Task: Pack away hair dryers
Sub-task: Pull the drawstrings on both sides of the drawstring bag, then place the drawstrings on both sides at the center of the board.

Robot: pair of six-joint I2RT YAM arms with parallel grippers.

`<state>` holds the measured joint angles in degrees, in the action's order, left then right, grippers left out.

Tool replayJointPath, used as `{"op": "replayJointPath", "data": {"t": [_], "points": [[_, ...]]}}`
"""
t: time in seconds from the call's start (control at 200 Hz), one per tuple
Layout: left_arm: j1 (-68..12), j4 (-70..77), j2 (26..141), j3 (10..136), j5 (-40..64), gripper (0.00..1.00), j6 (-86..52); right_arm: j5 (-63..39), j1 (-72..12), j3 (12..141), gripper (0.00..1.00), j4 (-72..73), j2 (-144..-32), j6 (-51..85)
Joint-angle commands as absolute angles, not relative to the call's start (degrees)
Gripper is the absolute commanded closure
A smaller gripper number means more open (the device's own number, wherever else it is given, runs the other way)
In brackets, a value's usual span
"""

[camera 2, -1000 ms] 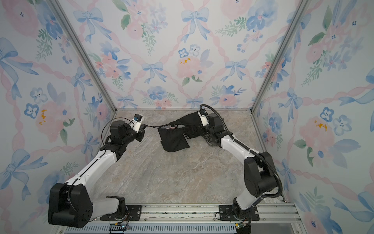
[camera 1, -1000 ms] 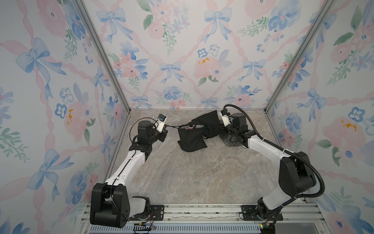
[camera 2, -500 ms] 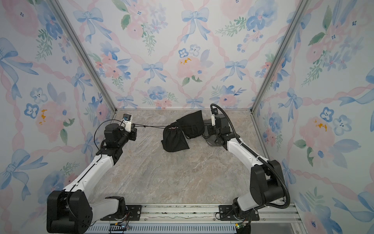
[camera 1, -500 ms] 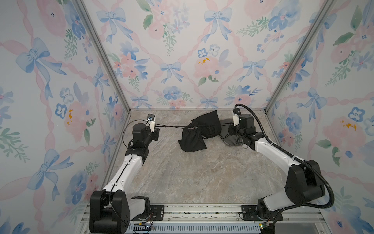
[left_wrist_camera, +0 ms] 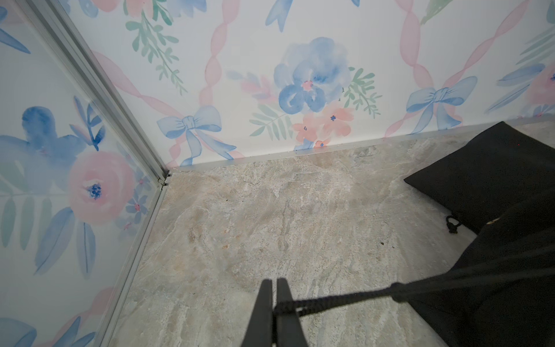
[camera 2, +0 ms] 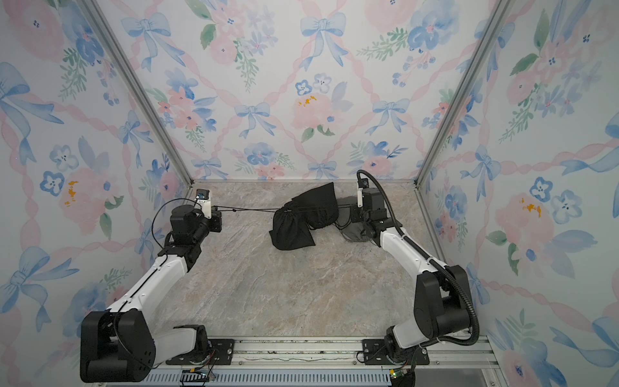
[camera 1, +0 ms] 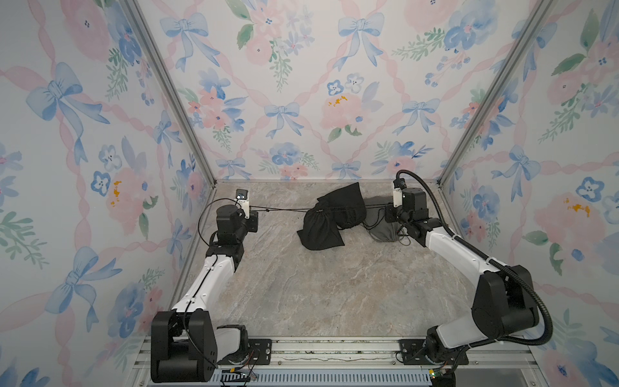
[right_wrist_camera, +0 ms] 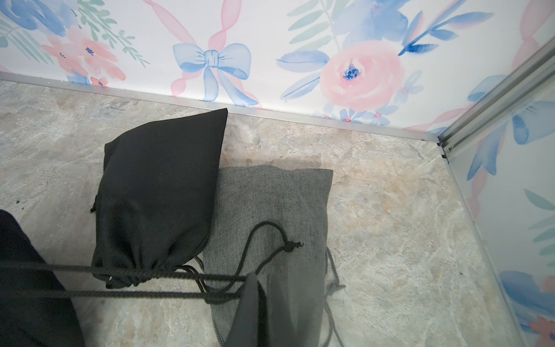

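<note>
1. The hair dryers are hidden from view; what the pouches hold cannot be told.
2. A bulging black drawstring cloth pouch (camera 1: 318, 231) lies on the marbled table (camera 1: 318, 295), touching a second black cloth pouch (camera 1: 345, 204), with a grey cloth pouch (camera 1: 382, 231) beside that one.
3. The left hand (left_wrist_camera: 274, 285) is clamped on a taut black drawstring cord (left_wrist_camera: 345, 299).
4. The right hand (right_wrist_camera: 262, 282) is clamped on the opposite black cord (right_wrist_camera: 60, 266).

Coarse matt woven cloth makes the black pouches (camera 1: 321, 231) and grey pouch (right_wrist_camera: 270, 204); tabletop (camera 1: 318, 288) looks smooth, stone-patterned.
</note>
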<state>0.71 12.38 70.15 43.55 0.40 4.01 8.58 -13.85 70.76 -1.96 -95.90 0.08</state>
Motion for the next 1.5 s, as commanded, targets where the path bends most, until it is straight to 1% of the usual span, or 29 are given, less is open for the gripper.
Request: {"op": "replayJointPath", "data": {"t": [0.0, 0.17, 0.505, 0.715, 1.065, 1.255, 1.27, 1.335, 1.41, 1.435, 1.495], "points": [[4.61, 16.55, 69.71, 42.72, -9.80, 1.00, 2.26, 18.70, -9.04, 70.75, 1.00, -3.11, -95.13, 0.79], [5.62, 17.42, 69.11, 42.35, -9.85, 1.00, 1.85, 18.33, -8.58, 71.79, 1.00, -3.27, -95.36, 1.03], [6.42, 19.66, 67.53, 41.64, -4.81, 1.00, 0.69, 16.80, -8.44, 75.64, 1.00, -4.21, -96.38, 1.56], [6.94, 20.39, 66.77, 41.37, -3.79, 1.00, 0.00, 16.47, -8.38, 77.75, 1.00, -4.83, -97.16, 1.10], [6.87, 20.52, 69.20, 41.04, 0.73, 1.00, -1.64, 13.42, -8.60, 76.15, 1.00, -4.55, -98.69, 3.25], [5.65, 20.57, 69.28, 40.69, 1.10, 1.00, -1.51, 12.25, -8.85, 76.07, 1.00, -5.87, -98.39, 3.55], [5.49, 20.57, 69.22, 40.69, 1.10, 0.98, -1.53, 12.10, -8.92, 76.14, 1.00, -6.01, -98.34, 3.67], [4.85, 20.66, 69.10, 40.60, 1.16, 0.81, -1.55, 11.31, -9.01, 76.11, 1.00, -6.40, -98.10, 3.81], [4.02, 20.81, 69.06, 40.39, 1.91, 0.69, -1.11, 10.54, -9.20, 75.90, 1.00, -6.76, -97.65, 4.06], [3.75, 20.91, 69.01, 40.34, 2.31, 0.65, -0.91, 9.97, -9.23, 75.79, 0.98, -6.81, -97.49, 4.19], [3.04, 21.20, 68.86, 40.17, 3.68, 0.59, -0.49, 8.16, -9.40, 75.33, 0.90, -6.23, -96.86, 4.50]]}}
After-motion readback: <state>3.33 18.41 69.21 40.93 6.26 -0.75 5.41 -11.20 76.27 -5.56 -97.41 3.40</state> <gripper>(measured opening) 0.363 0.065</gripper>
